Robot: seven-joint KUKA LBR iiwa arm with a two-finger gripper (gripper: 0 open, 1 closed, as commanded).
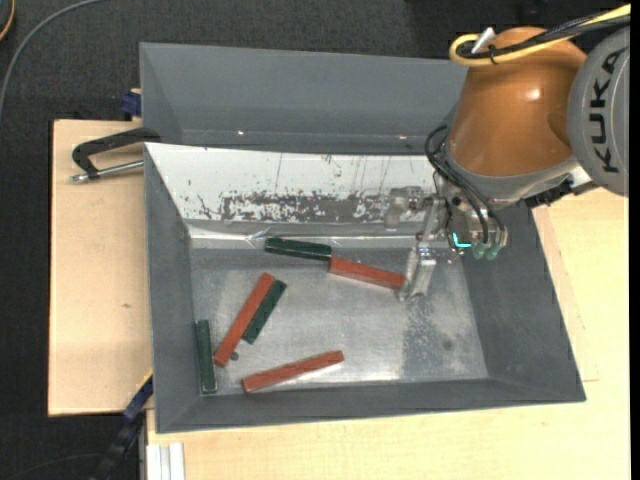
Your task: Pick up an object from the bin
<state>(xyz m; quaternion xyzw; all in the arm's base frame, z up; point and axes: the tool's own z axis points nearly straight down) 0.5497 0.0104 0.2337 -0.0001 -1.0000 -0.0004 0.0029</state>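
My gripper [418, 280] hangs low over the bin floor, right of centre, below the orange cover. Its tip is at the right end of a red flat bar [365, 273] that lies slanting, and I cannot tell whether it touches the bar. A dark green bar [298, 251] lies just left of that red bar, end to end with it, near the back wall. Nothing shows held in the gripper.
Toward the left front lie a red bar [245, 318] with a dark green bar [263, 311] alongside it, another green bar [204, 356] by the left wall, and a red bar [292, 371] near the front wall. The arm enters from the right.
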